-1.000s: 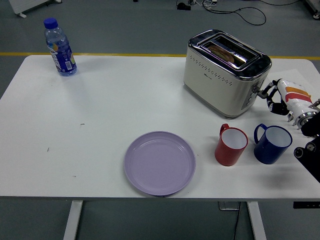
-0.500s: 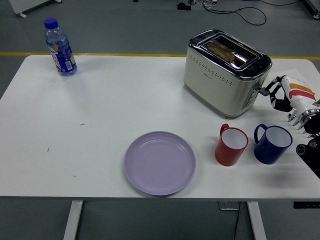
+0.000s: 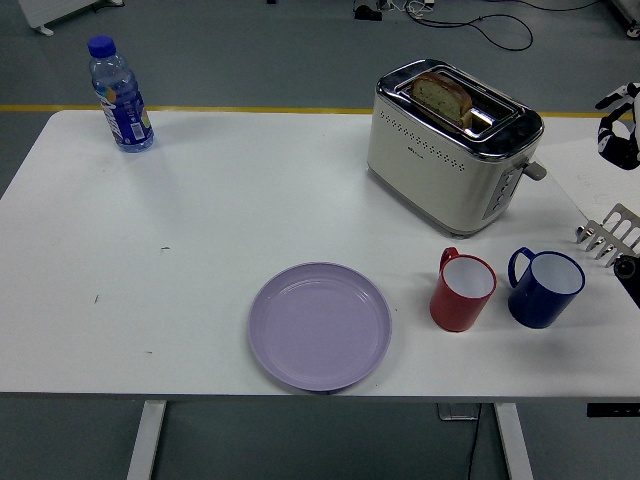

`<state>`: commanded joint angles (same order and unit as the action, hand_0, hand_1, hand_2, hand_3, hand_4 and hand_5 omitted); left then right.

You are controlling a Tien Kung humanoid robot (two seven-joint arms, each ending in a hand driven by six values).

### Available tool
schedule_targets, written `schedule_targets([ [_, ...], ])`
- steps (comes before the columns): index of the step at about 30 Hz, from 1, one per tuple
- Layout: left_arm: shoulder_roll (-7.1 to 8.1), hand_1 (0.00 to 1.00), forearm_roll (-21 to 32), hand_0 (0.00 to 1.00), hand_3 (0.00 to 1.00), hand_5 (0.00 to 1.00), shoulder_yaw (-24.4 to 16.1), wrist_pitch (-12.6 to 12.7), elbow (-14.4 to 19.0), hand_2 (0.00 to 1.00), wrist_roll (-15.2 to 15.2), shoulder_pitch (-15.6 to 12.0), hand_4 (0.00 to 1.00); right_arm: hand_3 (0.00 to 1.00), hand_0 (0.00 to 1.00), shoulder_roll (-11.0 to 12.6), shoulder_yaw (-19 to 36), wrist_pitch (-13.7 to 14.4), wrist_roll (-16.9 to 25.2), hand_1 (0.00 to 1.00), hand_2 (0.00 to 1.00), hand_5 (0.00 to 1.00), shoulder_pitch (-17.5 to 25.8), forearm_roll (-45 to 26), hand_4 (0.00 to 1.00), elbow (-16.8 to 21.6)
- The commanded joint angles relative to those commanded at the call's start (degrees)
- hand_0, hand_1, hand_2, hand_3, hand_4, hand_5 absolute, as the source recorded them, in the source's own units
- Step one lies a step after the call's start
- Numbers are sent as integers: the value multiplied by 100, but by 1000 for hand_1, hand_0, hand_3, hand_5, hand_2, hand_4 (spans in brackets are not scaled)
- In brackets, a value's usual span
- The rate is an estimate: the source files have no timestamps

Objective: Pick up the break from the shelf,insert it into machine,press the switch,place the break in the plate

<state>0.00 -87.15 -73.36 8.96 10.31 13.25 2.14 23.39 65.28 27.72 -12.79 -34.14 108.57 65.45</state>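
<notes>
A slice of bread (image 3: 441, 95) stands raised out of a slot of the cream and chrome toaster (image 3: 440, 160) at the table's back right. The toaster's lever (image 3: 535, 170) sits at the top of its slot on the right end. My right hand (image 3: 620, 128) is at the picture's right edge, lifted above and right of the toaster, apart from it and only partly in view. A lilac plate (image 3: 320, 325) lies empty near the front edge. A small metal rack (image 3: 610, 235) shows at the right edge.
A red mug (image 3: 462, 290) and a blue mug (image 3: 543, 287) stand side by side in front of the toaster, right of the plate. A water bottle (image 3: 120, 95) stands at the back left corner.
My right hand left the toaster's lever and rose up and to the right. The lever came up and the bread popped up out of the slot.
</notes>
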Motion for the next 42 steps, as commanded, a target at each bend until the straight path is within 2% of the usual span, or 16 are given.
schedule_targets([
  [1,0,484,1,614,571,900,1,-1,0,453,1,1,336,753,572,20,14,-50,27,607,678,269,-7,-85,609,70],
  [4,0,484,-9,614,571,900,-5,-9,0,453,5,4,336,753,572,98,34,-415,104,607,678,269,-65,-510,609,336],
  [6,0,484,-2,614,571,900,6,-10,0,453,5,5,336,753,572,122,36,-549,114,607,678,269,-93,-600,609,414],
  [7,0,484,8,614,571,901,14,-10,0,451,4,5,336,873,775,144,26,-623,135,766,877,376,-127,-642,707,470],
  [10,0,484,13,614,571,901,22,-7,0,451,7,1,336,873,775,183,-49,-812,203,766,877,376,-255,-813,707,591],
  [12,0,484,19,614,571,901,28,-6,0,451,8,0,336,873,775,186,-72,-843,219,766,877,376,-282,-866,707,607],
  [14,0,483,30,614,571,902,37,-3,0,451,7,-4,336,873,805,182,-188,-948,247,790,901,390,-394,-1040,738,608],
  [20,0,482,-15,614,571,903,14,0,0,450,15,-12,336,882,815,112,-645,-1182,173,802,906,393,-886,-1471,754,461],
  [24,0,482,-49,614,571,903,-7,1,0,450,19,-21,336,882,815,67,-899,-1298,134,802,906,393,-1174,-1466,754,325],
  [25,0,480,-59,614,571,904,-14,2,0,448,20,-24,337,855,824,49,-975,-1359,118,810,901,292,-1264,-1417,829,277],
  [30,0,480,-159,614,571,904,-86,7,0,448,38,-49,337,855,824,-197,-1338,-1511,176,810,901,292,-1718,-1047,829,-95],
  [31,0,479,-164,614,570,904,-89,9,0,447,39,-51,337,851,811,-231,-1369,-1538,172,798,881,250,-1756,-1024,870,-131],
  [35,0,479,-163,614,570,904,-71,15,0,447,42,-58,337,851,811,-546,-1618,-1758,87,798,881,250,-2071,-925,870,-512],
  [36,0,479,-151,614,570,904,-62,19,0,447,39,-57,337,851,811,-614,-1663,-1769,66,798,881,250,-2136,-882,870,-593],
  [37,0,478,-138,614,570,902,-54,21,0,448,37,-56,336,831,789,-659,-1691,-1771,53,785,828,271,-2179,-851,838,-649],
  [42,0,478,-42,614,570,902,16,37,0,448,23,-27,336,831,789,-942,-1850,-1810,-29,785,828,271,-2418,-867,838,-1030],
])
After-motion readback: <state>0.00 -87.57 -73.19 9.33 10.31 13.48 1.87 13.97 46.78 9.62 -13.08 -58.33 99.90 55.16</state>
